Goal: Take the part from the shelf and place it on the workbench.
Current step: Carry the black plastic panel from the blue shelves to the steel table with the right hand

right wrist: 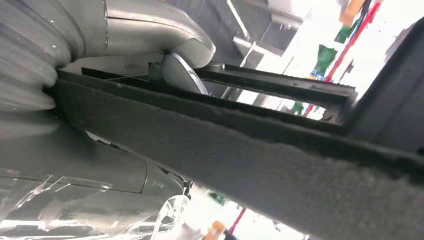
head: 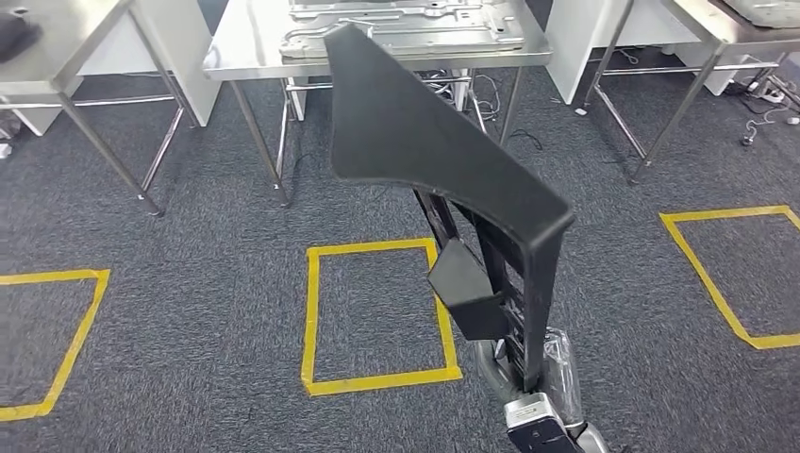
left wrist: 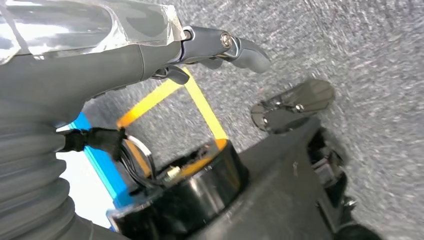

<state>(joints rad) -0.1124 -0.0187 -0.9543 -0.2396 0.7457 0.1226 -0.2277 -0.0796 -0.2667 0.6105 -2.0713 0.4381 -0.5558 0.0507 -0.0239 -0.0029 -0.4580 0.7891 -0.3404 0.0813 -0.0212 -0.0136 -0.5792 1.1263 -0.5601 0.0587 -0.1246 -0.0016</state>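
Part [head: 425, 142]: big black felt-covered panel, broad triangular top with a ribbed black frame below, held upright and tilted in my right hand [head: 533, 396], raised over the grey carpet [head: 189, 283] in front of the workbench [head: 245, 57]. It is not on the bench; its top edge overlaps the bench's near edge in the head view only. Workbench is a steel table at far centre with a flat metal plate [head: 406, 28] lying on it; more steel tables far left [head: 66, 57] and far right [head: 726, 28]. Yellow tape squares on the carpet: one near centre [head: 311, 311] just left of the part's lower end, one near left [head: 75, 340], one right [head: 698, 264]. My right hand grasps the part's narrow lower stem, thumb [right wrist: 185, 75] pressed against the frame rail, felt edge [right wrist: 250, 160] running across the wrist view. My left hand [left wrist: 220, 47] hangs over the carpet, fingers loosely curled, holding nothing; whether it counts as clenched or released I cannot tell.
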